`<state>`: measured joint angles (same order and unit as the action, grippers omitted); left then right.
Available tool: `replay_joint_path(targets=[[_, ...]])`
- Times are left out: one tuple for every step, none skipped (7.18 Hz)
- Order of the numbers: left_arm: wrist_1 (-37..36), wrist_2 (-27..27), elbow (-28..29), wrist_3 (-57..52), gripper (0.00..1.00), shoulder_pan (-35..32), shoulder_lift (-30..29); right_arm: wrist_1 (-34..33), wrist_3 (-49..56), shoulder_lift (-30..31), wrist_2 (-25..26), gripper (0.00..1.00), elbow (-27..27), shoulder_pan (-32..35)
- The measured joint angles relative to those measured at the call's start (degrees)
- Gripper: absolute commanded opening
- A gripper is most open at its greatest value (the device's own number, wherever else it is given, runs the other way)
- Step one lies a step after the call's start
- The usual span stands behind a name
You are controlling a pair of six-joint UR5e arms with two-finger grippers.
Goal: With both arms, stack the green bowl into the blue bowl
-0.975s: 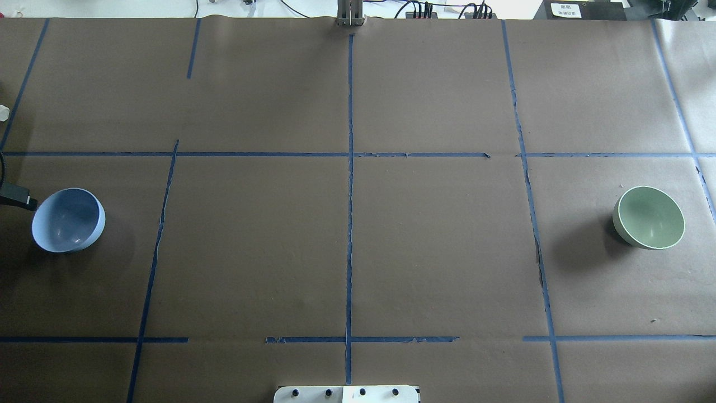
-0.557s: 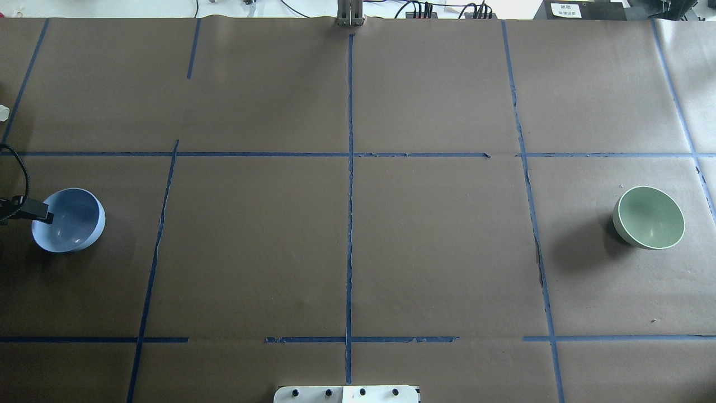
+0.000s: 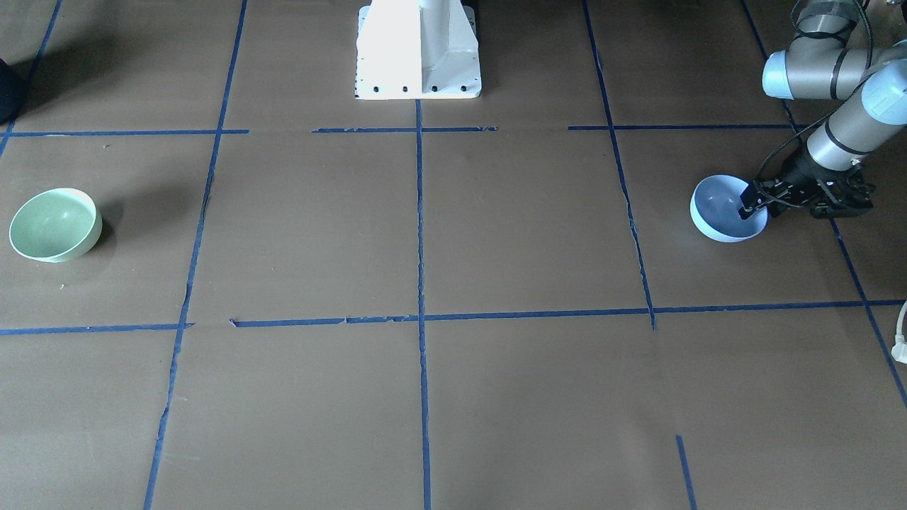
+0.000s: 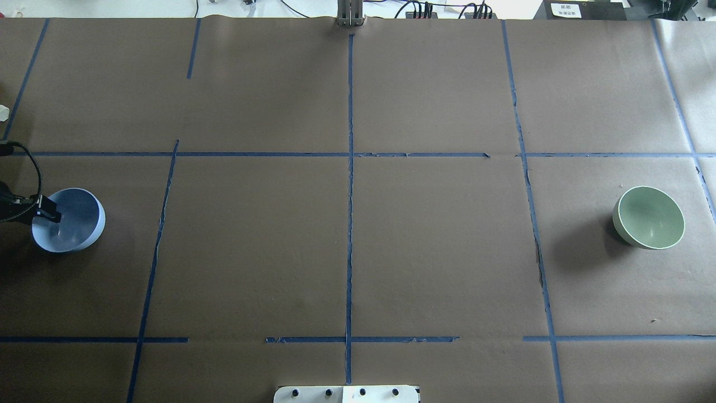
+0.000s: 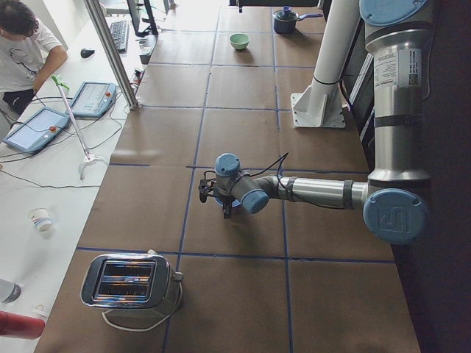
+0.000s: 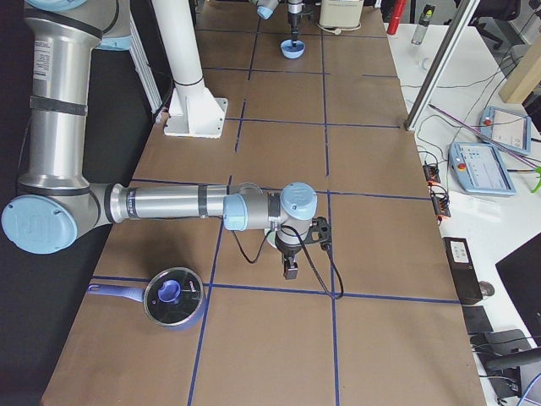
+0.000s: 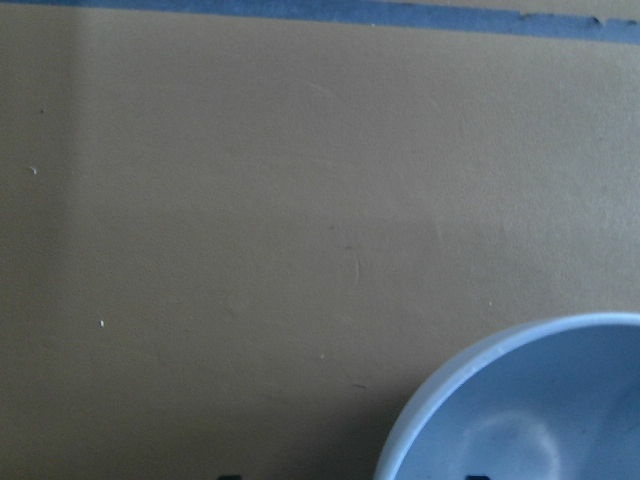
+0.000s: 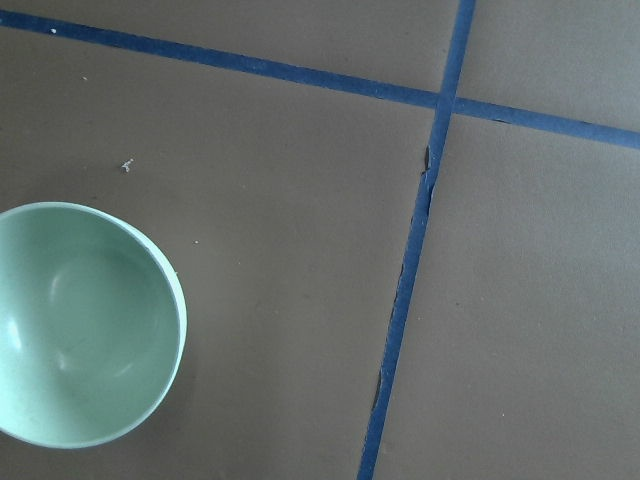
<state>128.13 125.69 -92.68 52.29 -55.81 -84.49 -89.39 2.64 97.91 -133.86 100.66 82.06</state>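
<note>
Two fingers [image 3: 745,202] astride blue bowl [image 3: 717,212] rim

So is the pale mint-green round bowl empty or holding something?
Empty. The mint-green bowl shows only its bare glossy inside in the right wrist and overhead views.

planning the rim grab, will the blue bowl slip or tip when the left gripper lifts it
Likely stiff: the blue bowl holds a clean round rim. Its glossy inside suggests it could slip in a pinch. The left gripper straddles one side of the rim, so the bowl will probably hang tilted once lifted.
</note>
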Motion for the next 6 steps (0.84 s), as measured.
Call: replay_joint_path(targets=[[0.0,0.0,-0.1,0.5,0.00,0.0,-0.3,0.0,0.0,0.0,0.0,1.00,0.0,0.0],[-0.3,0.2,-0.7,0.8,0.00,0.0,-0.9,0.0,0.0,0.0,0.1,1.00,0.0,0.0],[-1.6,0.5,-1.9,1.6,0.00,0.0,-2.2,0.0,0.0,0.0,0.1,1.00,0.0,0.0],[-6.0,0.6,-4.2,3.2,0.00,0.0,-5.3,0.0,0.0,0.0,0.1,1.00,0.0,0.0],[-13.2,0.6,-7.1,5.3,0.00,0.1,-10.1,0.0,0.0,0.0,0.1,1.00,0.0,0.0],[-20.1,0.4,-9.3,8.7,0.00,1.4,-16.0,0.0,0.0,0.0,0.1,1.00,0.0,0.0]])
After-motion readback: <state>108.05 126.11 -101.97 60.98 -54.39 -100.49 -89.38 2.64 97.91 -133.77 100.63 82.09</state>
